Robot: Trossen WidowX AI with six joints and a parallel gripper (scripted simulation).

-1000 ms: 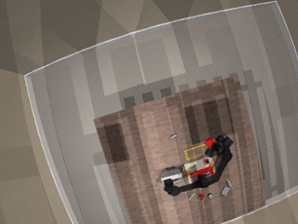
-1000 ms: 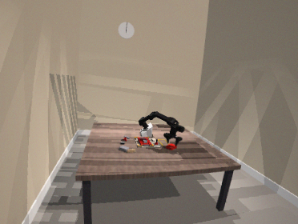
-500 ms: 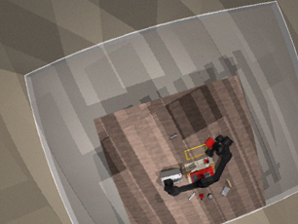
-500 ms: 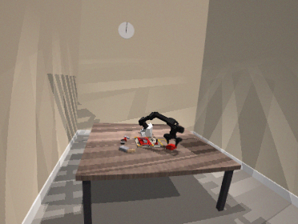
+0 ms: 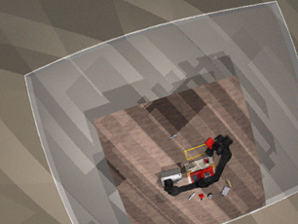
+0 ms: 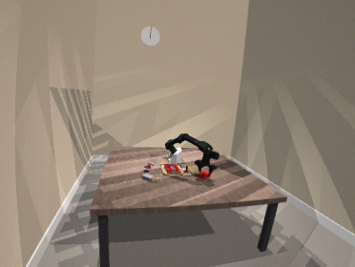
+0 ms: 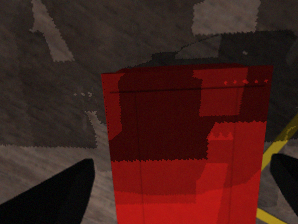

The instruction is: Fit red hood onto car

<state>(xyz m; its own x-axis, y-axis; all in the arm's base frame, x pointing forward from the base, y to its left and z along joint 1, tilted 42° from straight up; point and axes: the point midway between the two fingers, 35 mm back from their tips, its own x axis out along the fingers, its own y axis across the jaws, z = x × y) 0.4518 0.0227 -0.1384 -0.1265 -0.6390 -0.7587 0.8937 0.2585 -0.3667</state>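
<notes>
- Hood [image 7: 185,150]: a smooth red shell with a flat rectangular roof and straight edges, partly in shadow; it lies on the wood-grained surface [image 7: 60,75], filling the wrist view's centre down to 6 o'clock.
- Yellow line [image 7: 277,150]: a thin strip at 4 o'clock of the hood.
- Gripper [image 7: 185,190]: dark fingers spread wide apart, one on each side of the hood; holding nothing.
- Arm [image 6: 191,143]: black, arched, bent down over the hood.

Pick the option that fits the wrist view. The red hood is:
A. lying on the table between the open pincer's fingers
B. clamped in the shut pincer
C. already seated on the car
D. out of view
A: the red hood lies on the table, and the pincer stands wide open, a dark finger on each side.
</notes>
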